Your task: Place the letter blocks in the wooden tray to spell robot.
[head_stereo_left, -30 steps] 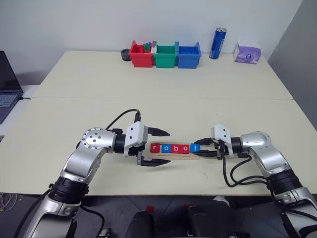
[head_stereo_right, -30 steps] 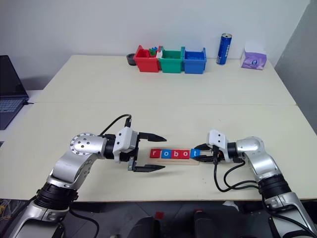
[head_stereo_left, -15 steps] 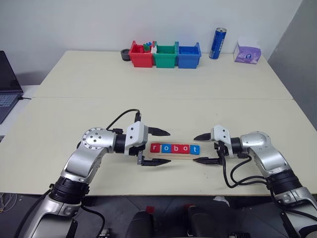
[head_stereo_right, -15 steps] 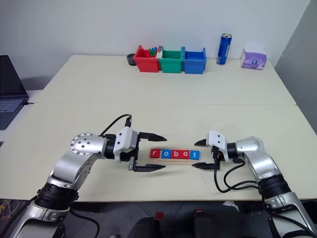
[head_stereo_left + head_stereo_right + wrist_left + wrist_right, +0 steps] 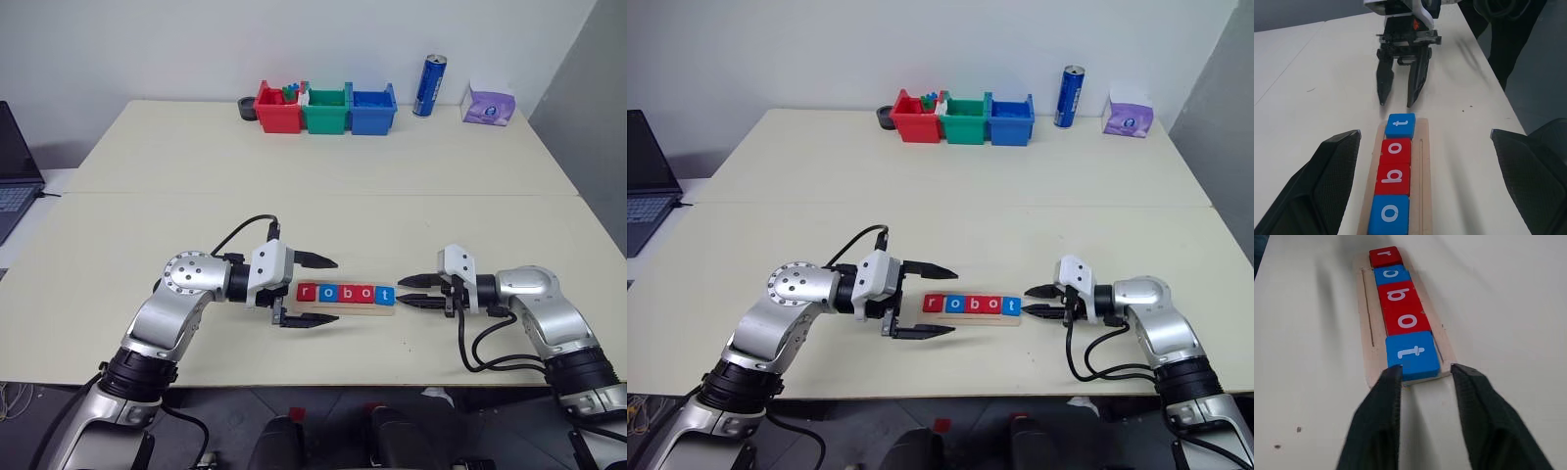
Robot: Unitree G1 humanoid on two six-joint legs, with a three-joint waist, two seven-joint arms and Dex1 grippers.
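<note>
Letter blocks [image 5: 348, 293] fill the wooden tray [image 5: 338, 311] — right gripper [image 5: 404, 291] just beside, part-open, empty; left gripper [image 5: 328, 291] agape.

Pale cream desk [image 5: 323, 186] stood against plain white wall [image 5: 196, 44], seam across its middle. Grey wall panel [image 5: 588, 108] rose at right. Laptop [image 5: 15, 162] sat beyond left edge. Lighting even, shadows soft.

Your left hand [image 5: 315, 291] points right, fingers spread wide, one above the other, holding nothing. Your right hand [image 5: 412, 292] points left toward it, fingers [image 5: 1382, 411] narrowly parted, empty, low over the surface [image 5: 294, 206].
</note>
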